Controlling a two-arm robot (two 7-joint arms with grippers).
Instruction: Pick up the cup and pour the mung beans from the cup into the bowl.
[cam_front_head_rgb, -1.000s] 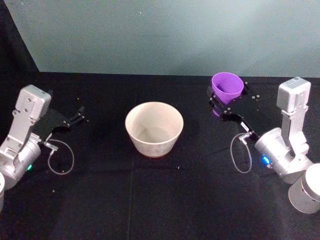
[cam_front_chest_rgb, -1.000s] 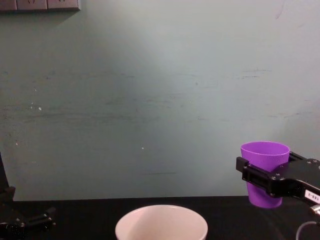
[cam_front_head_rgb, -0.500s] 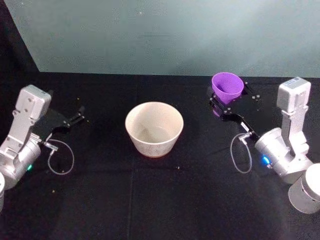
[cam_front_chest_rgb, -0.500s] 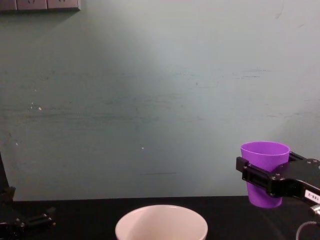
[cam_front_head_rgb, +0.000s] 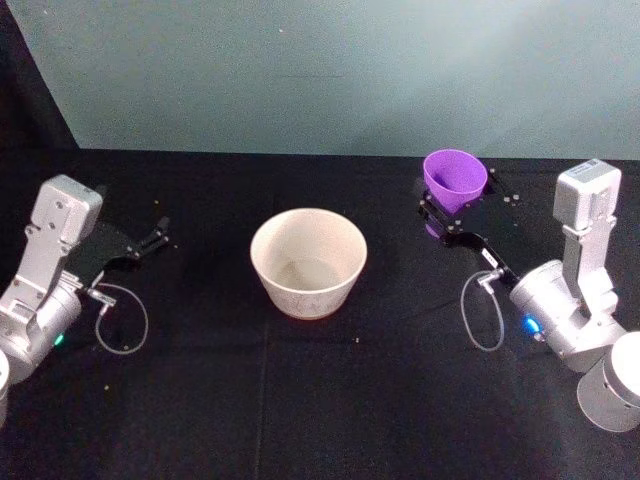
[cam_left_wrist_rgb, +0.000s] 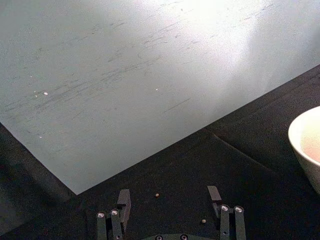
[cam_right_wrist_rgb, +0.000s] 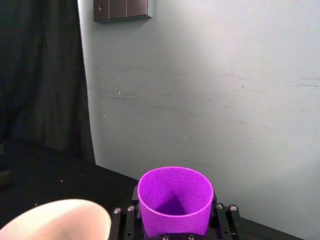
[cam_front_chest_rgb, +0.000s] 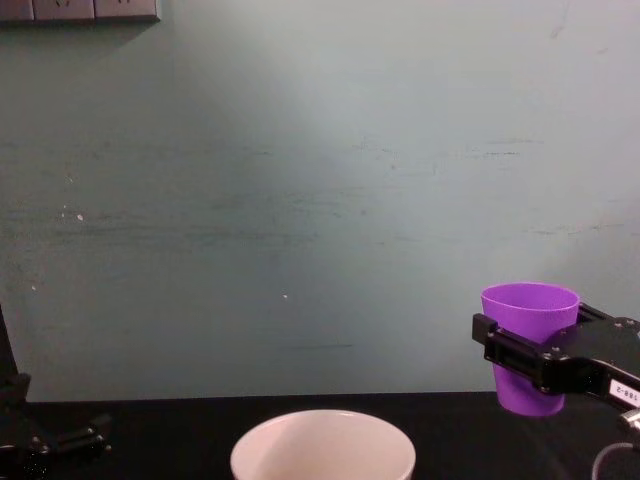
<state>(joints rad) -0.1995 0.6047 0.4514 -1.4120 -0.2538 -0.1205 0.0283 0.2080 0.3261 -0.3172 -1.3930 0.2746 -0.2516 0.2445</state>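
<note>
Cup is sitting upright, pinched in right gripper, likely needing level carry over bowl before tipping; left gripper is resting spread.

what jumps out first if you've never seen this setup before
The bright purple cup stands out against the black table, held upright in the right gripper at the far right. Next comes the wide cream bowl in the middle, to the cup's left. The left gripper rests open and empty at the left side.
</note>
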